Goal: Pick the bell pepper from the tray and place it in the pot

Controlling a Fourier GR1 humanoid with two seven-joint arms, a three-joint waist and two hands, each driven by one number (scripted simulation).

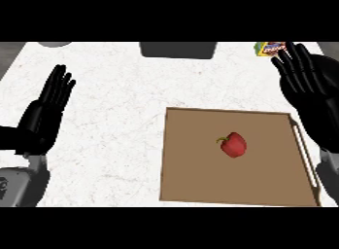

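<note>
Both hands open, left hand (46, 109) mid-left, right hand (312, 85) upper right; bell pepper (233, 144) ungrasped on tray (193, 180), lower centre-right

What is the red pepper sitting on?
The bell pepper lies on a brown tray, alone there. The tray sits on the white counter; what's under the tray is hidden.

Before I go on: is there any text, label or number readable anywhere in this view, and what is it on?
Colourful package at the counter's far right edge, partly behind the right hand: it carries a printed label, too blurred to read.
Nothing else readable: no text on the tray or the bell pepper.
</note>
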